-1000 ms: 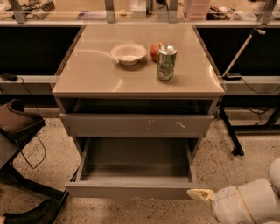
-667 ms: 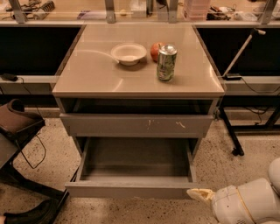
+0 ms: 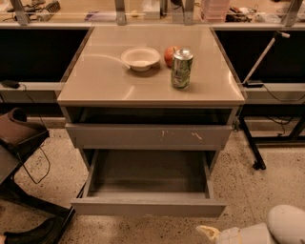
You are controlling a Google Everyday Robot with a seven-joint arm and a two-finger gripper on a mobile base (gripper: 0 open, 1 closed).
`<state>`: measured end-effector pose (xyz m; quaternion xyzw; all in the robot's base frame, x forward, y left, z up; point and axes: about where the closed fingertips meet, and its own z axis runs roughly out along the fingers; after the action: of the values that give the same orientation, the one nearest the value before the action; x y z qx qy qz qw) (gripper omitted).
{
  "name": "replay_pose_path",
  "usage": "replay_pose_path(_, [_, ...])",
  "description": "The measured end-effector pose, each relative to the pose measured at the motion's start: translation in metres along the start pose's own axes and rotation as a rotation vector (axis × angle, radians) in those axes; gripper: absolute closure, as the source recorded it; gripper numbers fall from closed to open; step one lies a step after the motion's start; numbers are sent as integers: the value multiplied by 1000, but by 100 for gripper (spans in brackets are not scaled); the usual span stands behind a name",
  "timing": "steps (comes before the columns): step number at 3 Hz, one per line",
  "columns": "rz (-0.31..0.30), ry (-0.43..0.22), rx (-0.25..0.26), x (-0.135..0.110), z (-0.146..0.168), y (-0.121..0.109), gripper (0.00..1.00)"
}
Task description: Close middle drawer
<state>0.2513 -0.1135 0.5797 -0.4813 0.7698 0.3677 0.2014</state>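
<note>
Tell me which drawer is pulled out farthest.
The plain-fronted middle drawer, bare inside showing, hand near its front corner; the scratched drawer above is barely out.

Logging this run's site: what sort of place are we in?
Probably a lab or workshop: a grey metal cabinet with its middle drawer pulled open, cluttered benches behind, a speckled floor. The end effector is low at bottom right, by the drawer's front corner.

Matt metal middle drawer (image 3: 147, 208) (tabletop (image 3: 119, 83) glossy), smooth plastic gripper (image 3: 208, 232) lower right.
</note>
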Motion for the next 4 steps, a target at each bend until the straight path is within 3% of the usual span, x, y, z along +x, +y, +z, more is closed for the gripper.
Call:
replay_pose_path(1, [80, 14, 46, 34, 42, -30, 0])
replay_pose_path(2, [85, 4, 121, 34, 43, -51, 0])
replay_pose_path(3, [85, 4, 122, 34, 43, -51, 0])
replay_pose_path(4, [144, 20, 162, 43, 62, -84, 0])
